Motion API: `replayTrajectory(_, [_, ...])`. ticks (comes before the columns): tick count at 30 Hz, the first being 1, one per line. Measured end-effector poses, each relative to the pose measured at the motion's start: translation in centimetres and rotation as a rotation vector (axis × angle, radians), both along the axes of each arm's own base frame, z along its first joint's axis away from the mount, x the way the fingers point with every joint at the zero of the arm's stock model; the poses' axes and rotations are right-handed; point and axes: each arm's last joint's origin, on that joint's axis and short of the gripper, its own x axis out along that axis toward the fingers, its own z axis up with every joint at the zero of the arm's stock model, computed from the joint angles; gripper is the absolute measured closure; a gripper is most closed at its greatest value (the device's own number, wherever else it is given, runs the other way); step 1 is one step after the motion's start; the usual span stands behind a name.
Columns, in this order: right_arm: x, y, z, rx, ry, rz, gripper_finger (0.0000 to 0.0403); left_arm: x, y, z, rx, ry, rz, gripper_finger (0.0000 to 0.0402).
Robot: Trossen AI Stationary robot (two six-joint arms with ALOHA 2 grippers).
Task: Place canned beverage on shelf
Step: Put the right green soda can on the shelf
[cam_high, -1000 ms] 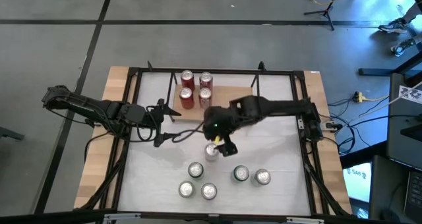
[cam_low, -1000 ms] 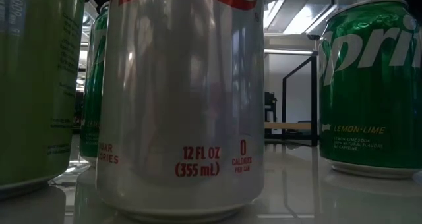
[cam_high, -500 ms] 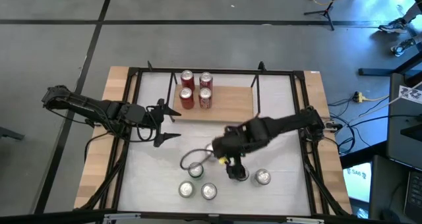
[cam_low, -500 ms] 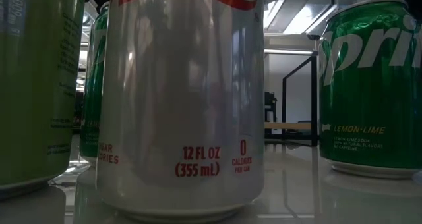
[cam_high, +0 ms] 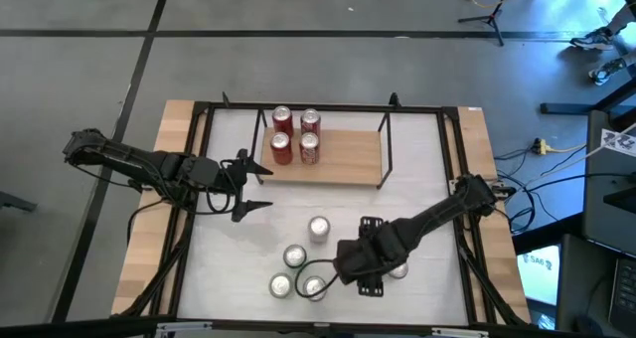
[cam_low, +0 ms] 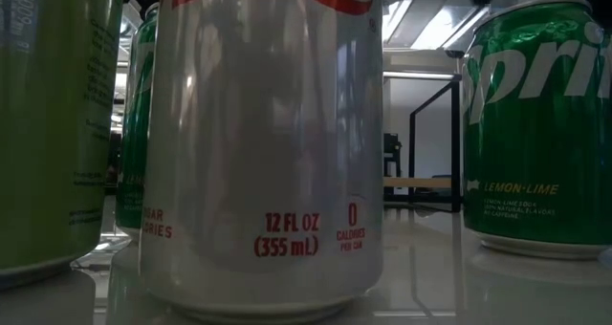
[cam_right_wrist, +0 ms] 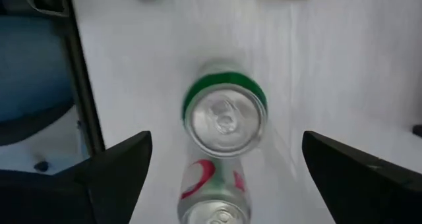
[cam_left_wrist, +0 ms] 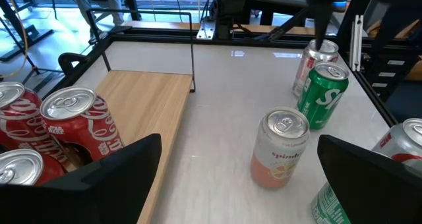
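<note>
**Green-rimmed can under spread right hand**

Green-rimmed can (cam_right_wrist: 225,120) stands upright, top up, between the right hand's (cam_high: 370,274) wide-open, empty fingers, at the counter's (cam_high: 417,209) 6 o'clock edge. The shelf (cam_high: 343,156) lies at 12 o'clock, well apart.

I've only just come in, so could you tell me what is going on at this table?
The robot is stocking cans onto the shelf, where four red cans already stand at one end. The right gripper hangs open over the loose cans near the table's front edge, above a green-rimmed can, holding nothing. A pink can stands alone on the white table. The left gripper waits open beside the shelf, also empty.
</note>
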Motion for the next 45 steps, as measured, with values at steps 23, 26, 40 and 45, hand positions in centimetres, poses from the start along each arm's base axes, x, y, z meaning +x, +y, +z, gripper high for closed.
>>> replayTrajectory(23, [0.4, 0.3, -5.9, 0.034, 0.051, 0.004, 0.0017, 0.0, 0.0, 0.0, -0.006, 0.001, -0.006, 0.0005])
replayTrajectory(26, [0.4, 0.3, -6.2, 0.03, 0.057, 0.004, 0.0017, 0.0, 0.0, 0.0, -0.006, 0.001, -0.006, 0.0005])
replayTrajectory(40, [0.4, 0.3, -6.6, 0.03, 0.057, 0.001, 0.0029, 0.0, 0.0, 0.0, -0.006, 0.001, -0.006, 0.0005])
replayTrajectory(45, [0.4, 0.3, -6.6, 0.023, 0.05, 0.002, 0.0083, 0.0, 0.0, 0.0, -0.006, 0.001, -0.006, 0.0005])
